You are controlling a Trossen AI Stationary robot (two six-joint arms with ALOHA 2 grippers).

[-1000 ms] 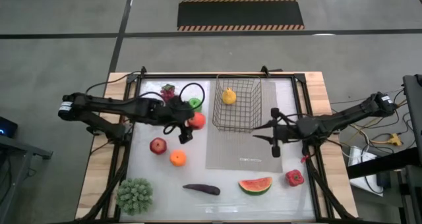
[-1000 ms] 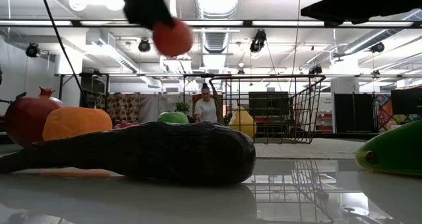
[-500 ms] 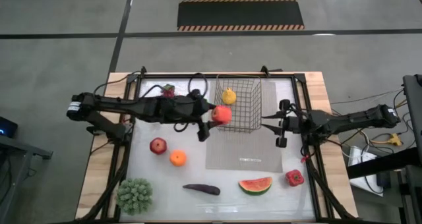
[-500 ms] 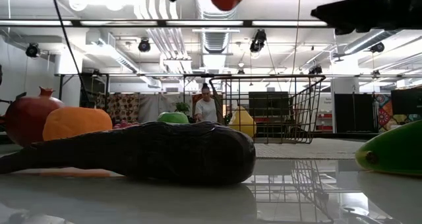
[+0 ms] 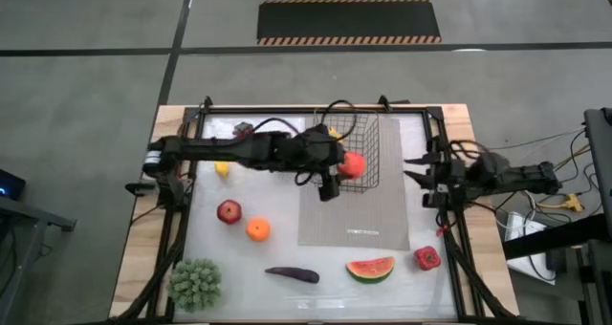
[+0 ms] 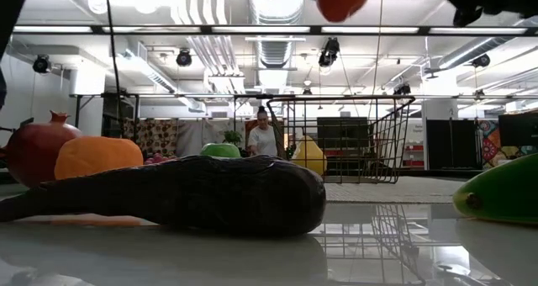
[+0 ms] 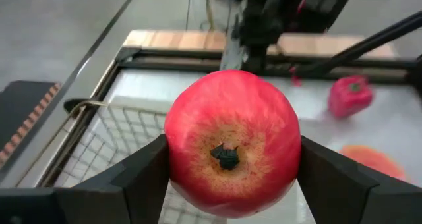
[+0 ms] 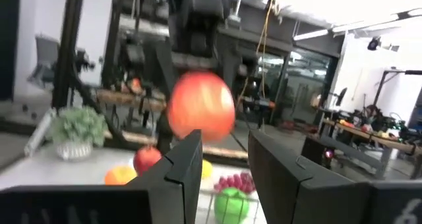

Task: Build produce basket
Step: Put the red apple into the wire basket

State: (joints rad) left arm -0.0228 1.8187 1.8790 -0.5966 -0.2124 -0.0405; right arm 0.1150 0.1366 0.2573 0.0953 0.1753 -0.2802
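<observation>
Item — left pincer (image 5: pixel 337 172), mine: it held a red apple (image 5: pixel 353 164) clamped between both fingers (image 7: pixel 135 178), stem end facing the wrist camera, the fruit carried high off the bench (image 5: pixel 239 268).

Item — the governing relation: the apple hung over the near part of the basket (image 5: pixel 368 158), just inside its rim, so the drop point lay straight below the pincer and not to either side. I judged the coming move to be a short descent and release, with the wire wall beside the fingers the one thing to catch on.

Item — basket contents: a yellow pear (image 5: pixel 332 132) sat at the far-left corner, partly hidden by my arm — apart from the apple, leaving bare mesh beneath it.

Item — right pincer (image 5: pixel 427 180), mine also: it waited at the bench's right edge, well apart from the basket, fingers parted and holding nothing; the left arm was plainly the nearer.

Item — produce not yet gathered, all on the bench: a pomegranate (image 5: pixel 229 211), orange (image 5: pixel 257 229), eggplant (image 5: pixel 292 274), watermelon slice (image 5: pixel 370 268), red pepper (image 5: pixel 426 258).
</observation>
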